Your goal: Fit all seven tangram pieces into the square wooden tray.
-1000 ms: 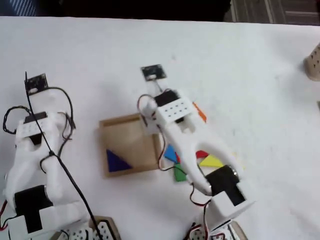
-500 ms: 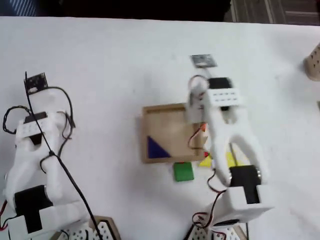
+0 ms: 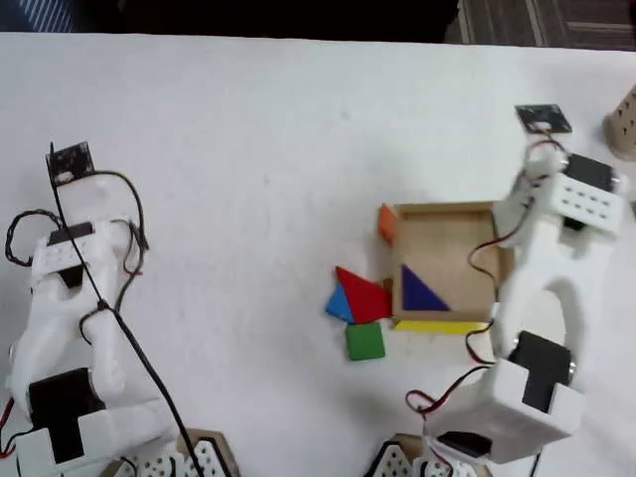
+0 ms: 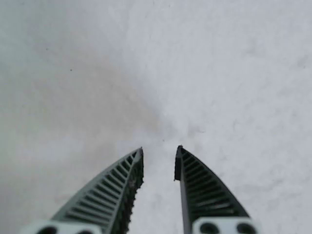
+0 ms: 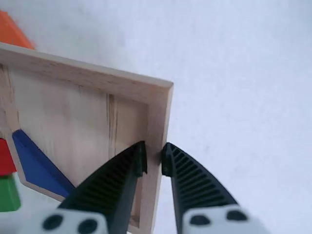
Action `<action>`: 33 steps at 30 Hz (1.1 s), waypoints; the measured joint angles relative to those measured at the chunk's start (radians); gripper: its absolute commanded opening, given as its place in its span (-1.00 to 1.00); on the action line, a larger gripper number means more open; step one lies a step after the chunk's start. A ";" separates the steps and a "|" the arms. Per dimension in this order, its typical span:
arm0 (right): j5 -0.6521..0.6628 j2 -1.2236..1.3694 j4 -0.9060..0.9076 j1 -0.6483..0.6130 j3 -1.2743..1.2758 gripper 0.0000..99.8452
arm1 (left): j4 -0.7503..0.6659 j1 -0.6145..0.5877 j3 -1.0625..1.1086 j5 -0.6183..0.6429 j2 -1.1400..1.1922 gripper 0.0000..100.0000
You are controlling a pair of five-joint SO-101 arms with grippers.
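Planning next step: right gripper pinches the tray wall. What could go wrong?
1. The right gripper pinches only the thin wall of the tray; a pull or lift could slip or tilt it.
2. A tilt would likely slide the dark blue triangle lying loose inside.
3. The orange piece and yellow piece sit at the tray's outer edges; moving it may scatter them.

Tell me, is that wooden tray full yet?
Not full: one dark blue triangle lies inside the tray; the red triangle, green square and orange piece sit outside.

Pieces [image 3: 363, 298] left of tray [image 3: 442, 210], right arm [image 3: 537, 256] over its right wall, table [image 3: 248, 219] between arms
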 measured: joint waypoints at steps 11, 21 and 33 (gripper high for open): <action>0.241 0.038 -0.037 0.215 -0.028 -0.97 | -0.002 0.000 0.000 0.000 0.000 -0.74; 0.275 0.318 -0.192 0.325 -0.210 -0.70 | -0.002 0.000 0.000 0.000 0.000 -0.74; 0.275 0.390 -0.054 0.341 -0.382 -0.81 | -0.002 0.000 0.000 -0.055 0.000 -0.75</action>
